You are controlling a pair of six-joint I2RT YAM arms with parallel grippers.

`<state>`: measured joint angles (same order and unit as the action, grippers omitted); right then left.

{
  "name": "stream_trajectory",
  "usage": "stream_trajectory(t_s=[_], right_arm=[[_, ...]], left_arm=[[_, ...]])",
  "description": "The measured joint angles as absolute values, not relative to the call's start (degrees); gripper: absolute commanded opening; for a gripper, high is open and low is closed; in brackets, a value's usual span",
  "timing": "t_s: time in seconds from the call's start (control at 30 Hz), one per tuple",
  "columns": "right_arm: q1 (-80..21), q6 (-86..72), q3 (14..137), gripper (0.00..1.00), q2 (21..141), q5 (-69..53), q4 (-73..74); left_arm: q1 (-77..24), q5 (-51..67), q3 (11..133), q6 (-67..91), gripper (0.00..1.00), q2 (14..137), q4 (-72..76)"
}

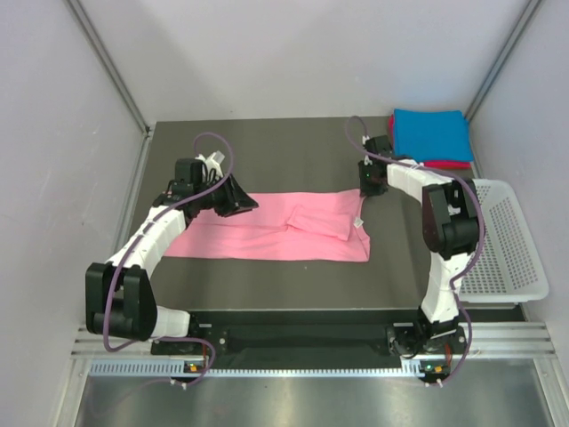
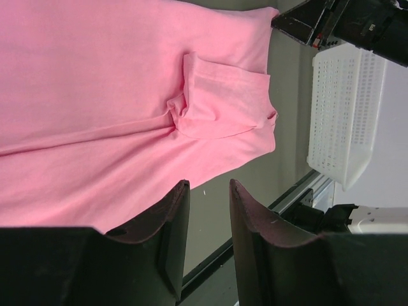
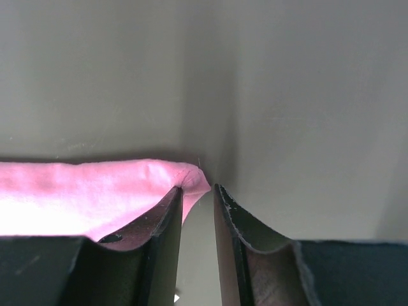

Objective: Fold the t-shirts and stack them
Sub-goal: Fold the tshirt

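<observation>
The light pink t-shirt (image 1: 276, 233) lies flat across the dark table, folded lengthwise, with a sleeve (image 2: 223, 102) turned in near its right end. My left gripper (image 1: 242, 203) hovers over its upper left part, and in the left wrist view that gripper (image 2: 209, 183) is open with bare table between the jaws. My right gripper (image 1: 366, 189) sits at the shirt's far right corner. In the right wrist view the right gripper (image 3: 197, 188) is open, with the pink corner (image 3: 185, 178) just past the left fingertip and not pinched. A folded bright blue t-shirt (image 1: 432, 133) rests on a magenta-red t-shirt (image 1: 449, 164) at the back right.
A white mesh basket (image 1: 502, 240) stands at the table's right edge, also in the left wrist view (image 2: 344, 115). Grey walls close in the left, back and right sides. The arm bases are along the near edge.
</observation>
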<state>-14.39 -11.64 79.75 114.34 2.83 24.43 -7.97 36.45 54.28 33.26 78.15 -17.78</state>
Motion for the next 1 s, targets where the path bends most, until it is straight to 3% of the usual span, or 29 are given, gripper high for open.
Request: stream_trajectory(t_s=[0.43, 0.63, 1.0], right_arm=[[-12.1, -11.7, 82.0, 0.17, 116.3, -2.1, 25.1], [-12.1, -11.7, 83.4, 0.0, 117.2, -2.7, 25.3], [-10.8, -11.6, 96.2, 0.0, 125.6, -3.7, 27.1]], left_arm=[[-8.0, 36.6, 54.3, 35.2, 0.36, 78.1, -16.2], [-8.0, 36.7, 53.8, 36.1, 0.37, 78.1, -14.8], [-8.0, 32.8, 52.9, 36.7, 0.36, 78.1, -14.3]])
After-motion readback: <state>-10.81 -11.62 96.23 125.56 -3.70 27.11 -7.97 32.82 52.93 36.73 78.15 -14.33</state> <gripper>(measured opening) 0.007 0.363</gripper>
